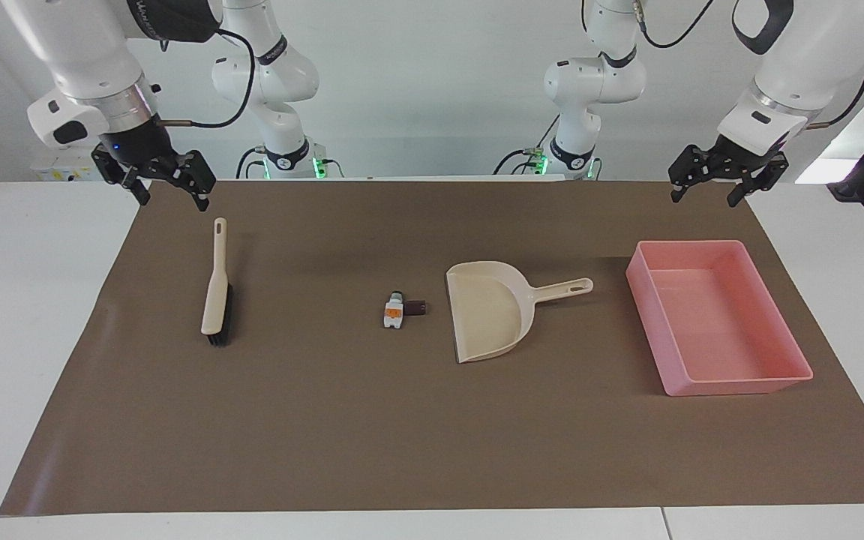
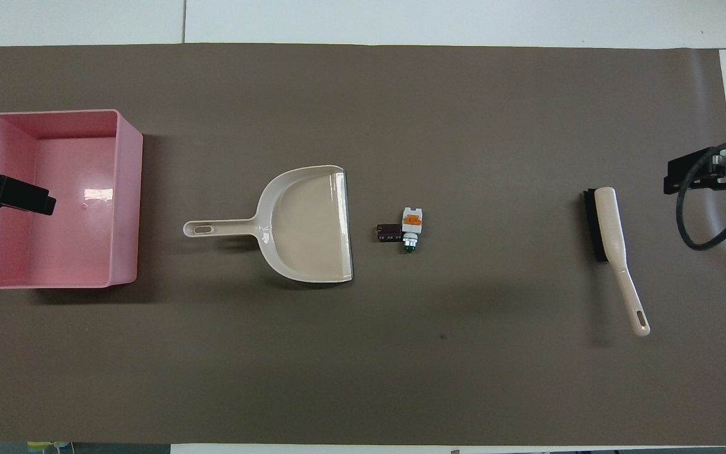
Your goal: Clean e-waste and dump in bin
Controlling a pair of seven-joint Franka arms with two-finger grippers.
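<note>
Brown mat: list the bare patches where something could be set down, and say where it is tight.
Free: the wide strip of mat farther from the robots than everything; the stretch between brush and e-waste; the gap between dustpan and bin. Tight: the e-waste lies right at the dustpan's open mouth.

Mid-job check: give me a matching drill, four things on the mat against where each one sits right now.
Things:
1. e-waste
2. bin
3. brush
4. dustpan

Places:
A. at the left arm's end of the mat, nothing in it
B. between the e-waste and the bin, handle pointing toward the bin
C. mid-mat, just off the dustpan's open lip
D. at the right arm's end of the mat, handle end nearer to the robots

Pairs: 1-C, 2-A, 3-D, 4-B
</note>
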